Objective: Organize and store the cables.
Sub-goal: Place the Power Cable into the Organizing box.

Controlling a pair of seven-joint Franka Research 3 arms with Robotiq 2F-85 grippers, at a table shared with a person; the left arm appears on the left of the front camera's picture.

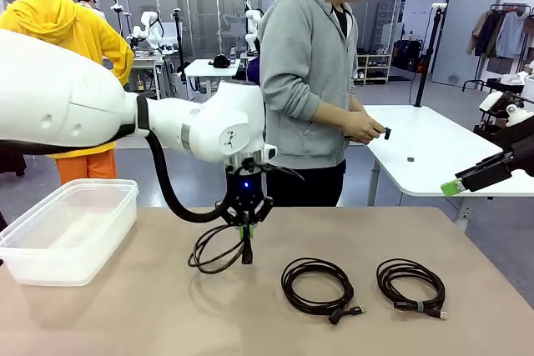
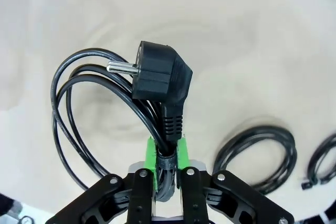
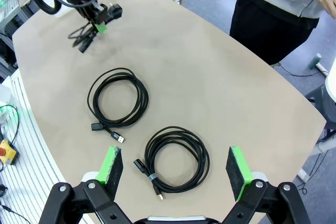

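While my left gripper (image 2: 167,153) is clamped on the bound neck of a black power cable (image 2: 79,108), its round-pin plug (image 2: 157,77) juts out beyond the green pads (image 2: 150,153) and its loops hang low over the table (image 1: 125,323), just right of the clear tub (image 1: 67,231). Two more coiled cables lie flat farther right of the tub: the middle coil (image 1: 317,285), then the far coil (image 1: 410,287). My right gripper (image 3: 176,163) hangs wide open and empty, farthest from the tub, up off the table, looking down on that far coil.
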